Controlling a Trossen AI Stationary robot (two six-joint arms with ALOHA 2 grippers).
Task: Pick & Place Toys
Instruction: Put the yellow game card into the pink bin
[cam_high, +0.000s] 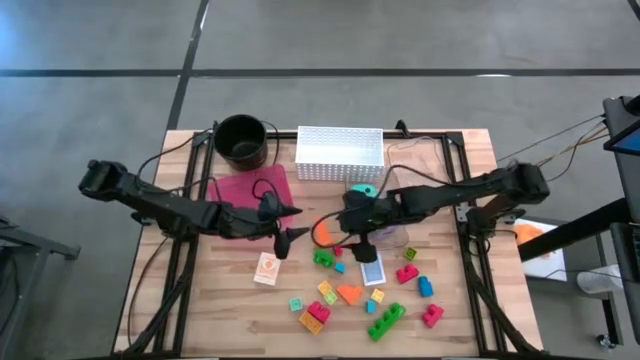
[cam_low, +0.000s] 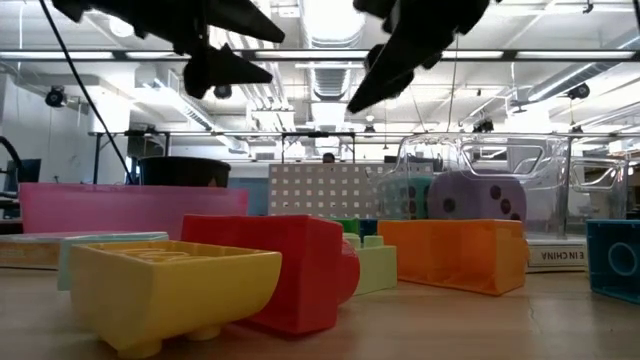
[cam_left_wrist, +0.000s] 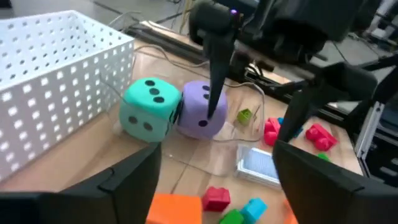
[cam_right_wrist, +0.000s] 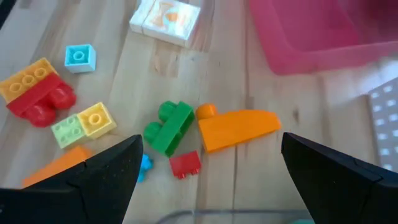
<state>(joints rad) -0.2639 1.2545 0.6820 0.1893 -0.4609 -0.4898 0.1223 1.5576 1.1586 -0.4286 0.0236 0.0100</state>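
Two dice are sitting side by side near the middle of the table (cam_high: 230, 300), touching: a teal die (cam_left_wrist: 149, 109) and a purple die (cam_left_wrist: 202, 106), just in front of the white perforated basket (cam_high: 340, 152) that is standing at the far edge. A clear plastic bin is standing around them. Two cards are showing: one orange-printed card (cam_high: 267, 268) toward the near left and one blue card (cam_high: 372, 272) near the centre. Roughly a dozen small blocks are lying scattered toward the near edge, among them an orange wedge (cam_right_wrist: 239, 129), a green block (cam_right_wrist: 169, 128) and a small red block (cam_right_wrist: 185, 164). The pink tray (cam_high: 250, 190) is lying left of the basket and the black bucket (cam_high: 241, 140) is standing at the far left; nothing can be made out inside any of the three.

The left gripper (cam_high: 290, 238) is hovering beside the tray, fingers apart, holding nothing. The right gripper (cam_high: 355, 245) is hanging over the blocks, fingers spread wide and empty.
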